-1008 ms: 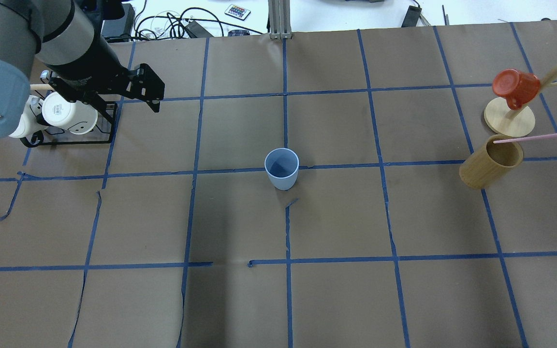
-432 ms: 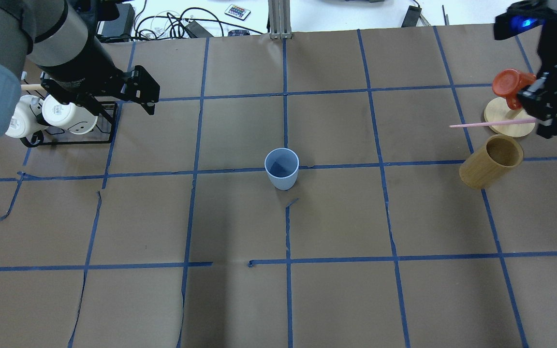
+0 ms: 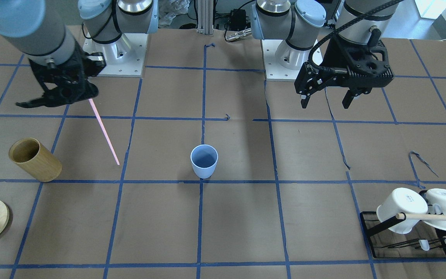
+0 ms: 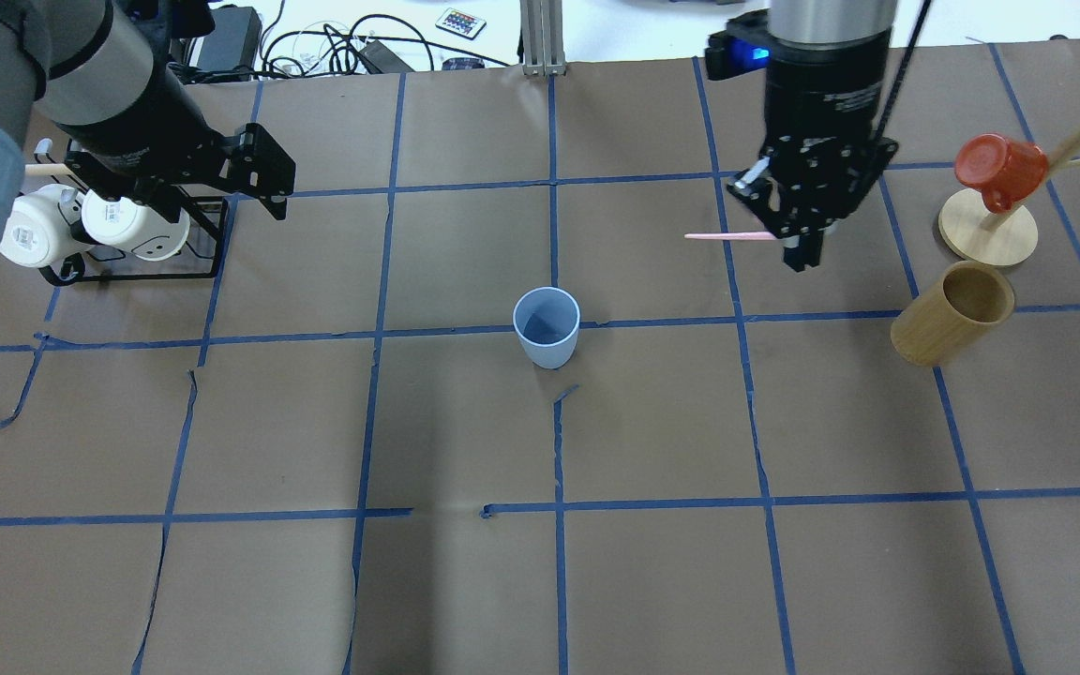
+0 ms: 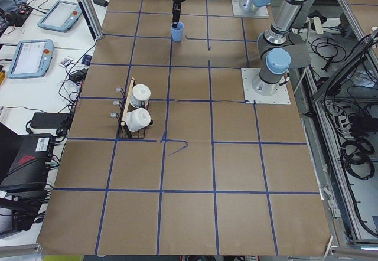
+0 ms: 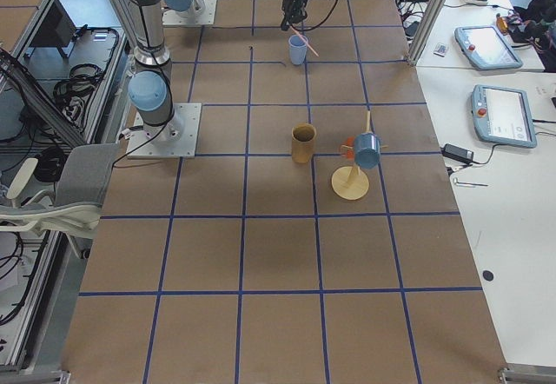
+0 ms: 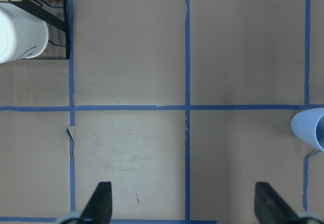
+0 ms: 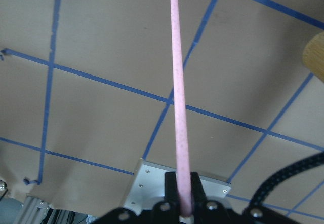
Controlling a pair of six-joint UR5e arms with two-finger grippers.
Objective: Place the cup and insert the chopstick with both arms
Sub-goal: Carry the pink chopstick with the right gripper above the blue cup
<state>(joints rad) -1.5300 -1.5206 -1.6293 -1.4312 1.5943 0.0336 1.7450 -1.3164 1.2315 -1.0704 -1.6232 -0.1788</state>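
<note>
The light-blue cup (image 4: 547,328) stands upright and empty at the table's middle; it also shows in the front view (image 3: 204,161) and at the right edge of the left wrist view (image 7: 311,127). My right gripper (image 4: 798,234) is shut on the thin pink chopstick (image 4: 726,236), held in the air to the right of and beyond the cup. In the front view the stick (image 3: 105,132) slants down from the gripper (image 3: 58,99) toward the cup's side. My left gripper (image 3: 325,102) is open and empty, high above the table left of the cup.
A tan wooden cylinder holder (image 4: 952,314) stands at the right, with a mug tree on a round wooden base (image 4: 987,230) carrying a red mug (image 4: 999,169) behind it. A black rack (image 4: 207,239) with white mugs (image 4: 132,225) sits at the left.
My right arm has swung left from the table's far right edge toward the middle, carrying the chopstick past the wooden holder. My left gripper has drifted slightly left.
</note>
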